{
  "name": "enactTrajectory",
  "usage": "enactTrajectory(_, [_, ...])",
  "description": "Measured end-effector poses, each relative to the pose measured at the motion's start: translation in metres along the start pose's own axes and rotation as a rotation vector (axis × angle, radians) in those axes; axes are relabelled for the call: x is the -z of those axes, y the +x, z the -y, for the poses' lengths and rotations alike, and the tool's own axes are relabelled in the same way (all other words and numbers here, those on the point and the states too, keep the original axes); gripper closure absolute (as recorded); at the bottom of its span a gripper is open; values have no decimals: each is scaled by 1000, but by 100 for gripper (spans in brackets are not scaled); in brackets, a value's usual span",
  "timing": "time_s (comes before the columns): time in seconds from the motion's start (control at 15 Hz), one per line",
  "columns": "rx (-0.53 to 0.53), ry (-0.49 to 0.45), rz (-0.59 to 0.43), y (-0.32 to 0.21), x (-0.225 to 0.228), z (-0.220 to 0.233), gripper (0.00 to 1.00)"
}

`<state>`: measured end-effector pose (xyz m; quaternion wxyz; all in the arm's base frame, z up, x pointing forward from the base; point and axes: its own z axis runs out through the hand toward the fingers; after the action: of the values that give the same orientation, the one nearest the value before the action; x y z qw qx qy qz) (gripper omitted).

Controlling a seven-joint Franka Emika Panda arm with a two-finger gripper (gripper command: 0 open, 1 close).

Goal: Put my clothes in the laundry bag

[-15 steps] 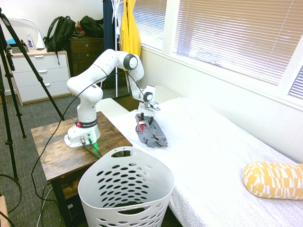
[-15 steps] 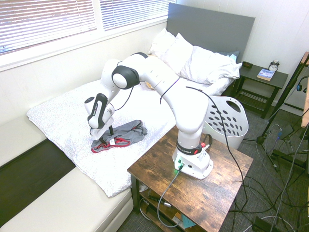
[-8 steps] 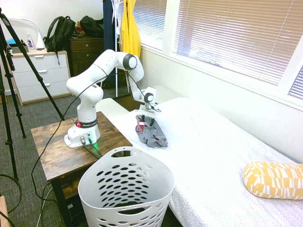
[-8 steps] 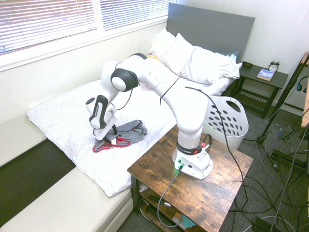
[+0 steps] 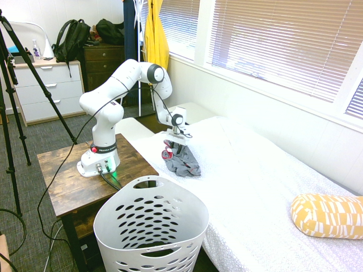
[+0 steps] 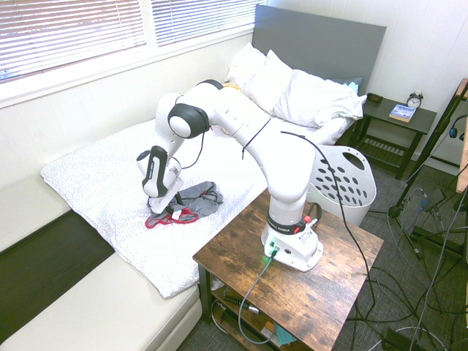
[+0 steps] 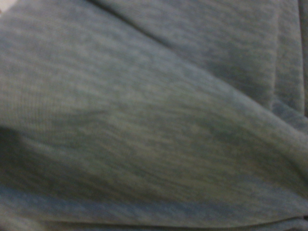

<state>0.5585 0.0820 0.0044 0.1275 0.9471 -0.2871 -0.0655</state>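
Observation:
The clothes are a small grey garment with red and white trim, lying crumpled on the white bed cover near the bed's foot end. My gripper points straight down and presses into the trimmed end of the clothes; the gripper stands a little over half open and is closing. Grey cloth fills the whole wrist view, very close and blurred. The laundry bag, a white holed basket, stands on the floor beside the bed and the arm's wooden table; the second exterior view has the laundry bag behind the arm.
The bed runs along the window wall. A yellow patterned pillow lies on it, with white pillows at the headboard. The wooden table carries the arm. A yellow garment hangs by the window.
The gripper has come down from just above the garment into its red-trimmed end. The cloth there has bunched a little and shifted with it.

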Motion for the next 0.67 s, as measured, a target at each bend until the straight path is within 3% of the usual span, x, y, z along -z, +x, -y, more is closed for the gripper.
enactTrajectory(0.67, [-51,8,7,2,12,-20,100])
